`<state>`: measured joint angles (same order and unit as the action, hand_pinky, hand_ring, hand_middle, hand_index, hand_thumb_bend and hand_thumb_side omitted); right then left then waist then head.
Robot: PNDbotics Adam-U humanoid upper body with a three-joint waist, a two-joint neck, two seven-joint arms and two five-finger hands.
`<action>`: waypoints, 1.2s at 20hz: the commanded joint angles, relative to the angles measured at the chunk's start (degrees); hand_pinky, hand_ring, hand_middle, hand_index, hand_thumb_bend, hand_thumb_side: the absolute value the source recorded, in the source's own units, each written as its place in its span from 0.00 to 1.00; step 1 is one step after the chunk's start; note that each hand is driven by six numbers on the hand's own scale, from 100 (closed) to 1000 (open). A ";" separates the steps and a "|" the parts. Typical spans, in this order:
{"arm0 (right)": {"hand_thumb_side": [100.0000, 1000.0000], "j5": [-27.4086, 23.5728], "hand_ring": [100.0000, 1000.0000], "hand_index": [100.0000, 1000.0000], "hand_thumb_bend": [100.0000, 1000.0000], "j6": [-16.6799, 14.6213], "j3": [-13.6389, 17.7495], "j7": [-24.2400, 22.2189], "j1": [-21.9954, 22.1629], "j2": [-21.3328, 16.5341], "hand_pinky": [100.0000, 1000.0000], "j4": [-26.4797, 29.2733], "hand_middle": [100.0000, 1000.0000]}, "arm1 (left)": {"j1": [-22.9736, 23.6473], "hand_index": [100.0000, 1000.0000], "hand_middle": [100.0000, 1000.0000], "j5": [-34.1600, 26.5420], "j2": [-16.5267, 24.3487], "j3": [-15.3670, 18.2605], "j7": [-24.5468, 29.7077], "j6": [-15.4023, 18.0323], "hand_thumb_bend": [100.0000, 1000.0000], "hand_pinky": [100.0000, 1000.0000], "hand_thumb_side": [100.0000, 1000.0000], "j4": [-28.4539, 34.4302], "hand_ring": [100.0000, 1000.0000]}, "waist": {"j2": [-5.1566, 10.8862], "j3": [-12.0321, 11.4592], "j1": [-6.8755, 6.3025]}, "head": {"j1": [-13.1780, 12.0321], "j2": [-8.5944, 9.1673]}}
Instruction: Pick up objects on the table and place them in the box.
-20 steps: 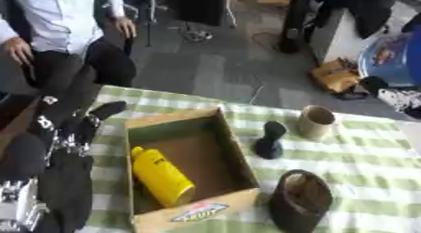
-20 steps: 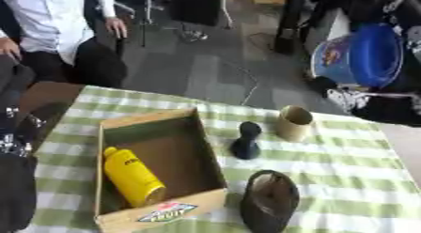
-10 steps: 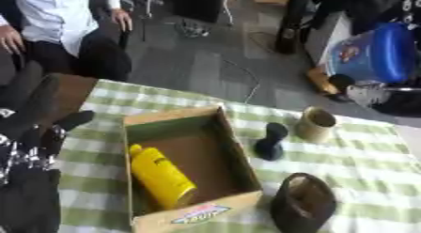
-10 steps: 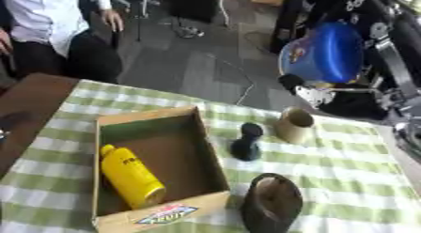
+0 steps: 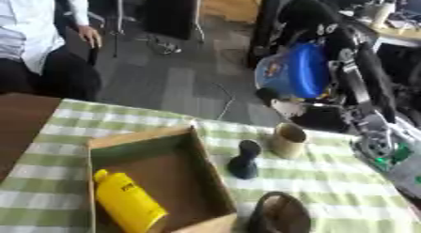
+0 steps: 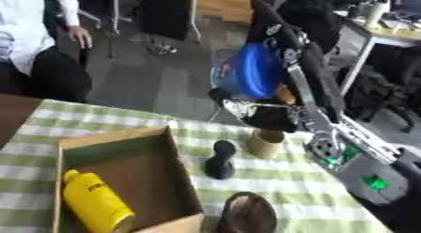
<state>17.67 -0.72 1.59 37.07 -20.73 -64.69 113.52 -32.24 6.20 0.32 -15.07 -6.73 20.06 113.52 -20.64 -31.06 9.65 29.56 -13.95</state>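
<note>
An open cardboard box (image 5: 140,137) stands on the green checked table (image 5: 345,180), and a yellow bottle (image 5: 128,204) lies inside it. Right of the box a small black dumbbell-shaped thing (image 5: 243,160) stands upright, and a tan cup (image 5: 287,140) stands behind it. A dark round bowl-like thing (image 5: 278,215) sits at the near edge. My right hand (image 6: 256,113) hangs over the table's far edge above the cup, with its fingers curled round a blue round thing (image 6: 249,70). The left hand shows in neither view.
A bare brown tabletop (image 5: 20,119) adjoins the cloth on the left. My right forearm (image 6: 329,143) slants down across the right side, over the cloth. Behind the table are grey floor and dark office furniture.
The right arm has swung leftward with the blue thing, from the far right to above the cup. The left arm has gone out of view. The camera has also shifted.
</note>
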 commanded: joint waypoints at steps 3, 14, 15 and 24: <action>0.14 1.50 0.04 0.45 0.53 -0.26 -0.21 1.80 -1.21 -2.02 0.00 -1.93 0.23 | -1.53 0.79 0.96 0.74 1.90 1.68 -1.28 -0.62 0.09 0.76 1.00 1.07 1.00 | 0.32 -1.18 -0.04 | 3.66 2.83; 0.13 2.65 0.02 0.45 0.55 -3.23 -2.53 2.32 -2.70 0.16 0.00 -4.05 0.21 | -2.48 0.79 0.96 1.05 2.64 2.20 -2.41 -0.82 0.08 0.75 1.00 1.07 1.00 | -0.78 -3.68 0.91 | 2.82 3.18; 0.13 2.51 0.01 0.44 0.55 -3.56 -2.70 2.39 -2.62 0.34 0.00 -4.43 0.21 | -2.74 0.79 0.96 1.06 2.53 2.18 -2.33 -0.85 0.08 0.76 1.00 1.07 1.00 | -0.88 -4.10 0.84 | 3.75 3.11; 0.10 0.71 0.00 0.44 0.60 -7.31 -4.29 1.31 -1.40 2.11 0.00 -7.63 0.18 | -3.58 0.79 0.96 1.39 1.25 2.37 -2.16 -0.91 0.08 0.76 1.00 1.07 1.00 | -1.25 -6.32 0.59 | 8.62 0.71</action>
<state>18.86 -7.33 -3.05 38.66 -21.77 -61.51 106.11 -35.16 7.41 1.82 -12.81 -8.95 19.04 113.52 -22.99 -37.45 10.98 37.69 -12.76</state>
